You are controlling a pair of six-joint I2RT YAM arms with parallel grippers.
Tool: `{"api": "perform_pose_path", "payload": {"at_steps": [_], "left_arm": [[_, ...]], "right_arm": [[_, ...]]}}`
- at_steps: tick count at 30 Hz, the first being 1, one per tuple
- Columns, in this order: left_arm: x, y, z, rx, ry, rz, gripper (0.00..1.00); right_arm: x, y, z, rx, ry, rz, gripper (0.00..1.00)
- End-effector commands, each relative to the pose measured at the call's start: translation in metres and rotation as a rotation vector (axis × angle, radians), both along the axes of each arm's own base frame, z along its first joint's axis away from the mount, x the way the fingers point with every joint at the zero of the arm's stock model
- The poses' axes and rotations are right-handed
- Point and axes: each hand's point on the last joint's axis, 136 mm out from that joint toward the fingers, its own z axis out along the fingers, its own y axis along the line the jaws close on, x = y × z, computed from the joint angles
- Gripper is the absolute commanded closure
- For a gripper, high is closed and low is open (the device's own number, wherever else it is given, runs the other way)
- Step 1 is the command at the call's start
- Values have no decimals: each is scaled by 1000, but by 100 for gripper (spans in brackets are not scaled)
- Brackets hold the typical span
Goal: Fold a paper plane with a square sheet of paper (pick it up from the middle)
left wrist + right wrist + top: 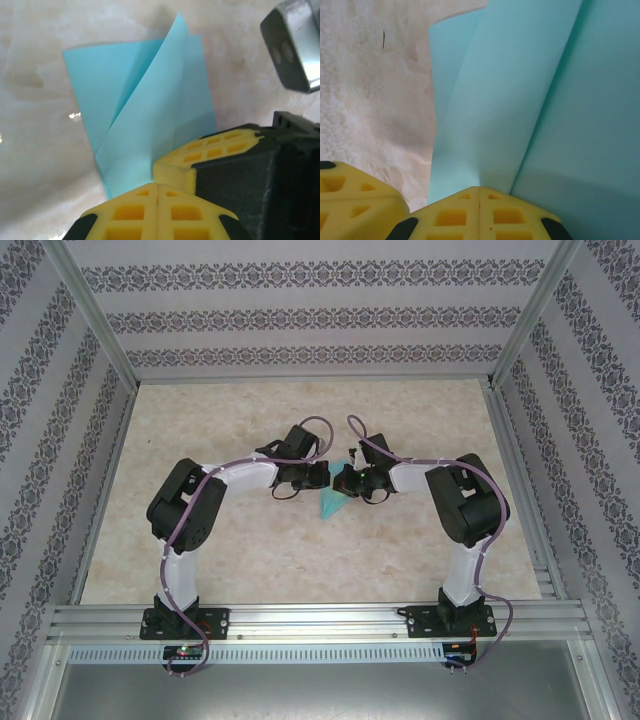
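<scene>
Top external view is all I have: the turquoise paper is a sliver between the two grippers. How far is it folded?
Observer: The left wrist view shows the turquoise paper lying on the table with one diagonal flap folded over, its point past the far edge.
Operator: Jaws open?
Observer: Both shut: left gripper and right gripper each have yellow tips pressed together.
Operator: Pinching it?
Observer: The paper's near edge disappears beneath both tips; whether it's pinched, I cannot tell.

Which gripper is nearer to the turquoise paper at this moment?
Right. The right gripper seems shut on a fold of the turquoise paper; the left gripper, also shut, sits just at the paper's edge.
</scene>
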Motion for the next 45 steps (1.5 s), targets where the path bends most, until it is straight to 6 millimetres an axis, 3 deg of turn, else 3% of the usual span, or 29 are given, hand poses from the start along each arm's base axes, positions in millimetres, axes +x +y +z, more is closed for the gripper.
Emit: {"api": "perform_pose_path", "payload": {"at_steps": [1,11,19,25,30,36,45], "left_arm": [[6,3,-12,30,25,20,99],[2,10,-42,95,70,17,100],[-11,22,-60,139,114,33,100],[-20,25,-69,135,137,39,100],[-24,25,-69,126,144,42,100],[-26,26,-69,121,149,45,100],[-27,25,-69,117,149,44,100]], "right_arm": [[-27,-35,-60,-185,132,-44,97],[-21,-27,-46,-121,97,-41,97],[-4,-6,19,45,-24,-3,97],[-23,8,40,112,-30,-19,96],[-42,22,42,133,-13,-37,96],[-50,36,38,124,1,-39,96],[-64,34,16,85,47,-44,95]]}}
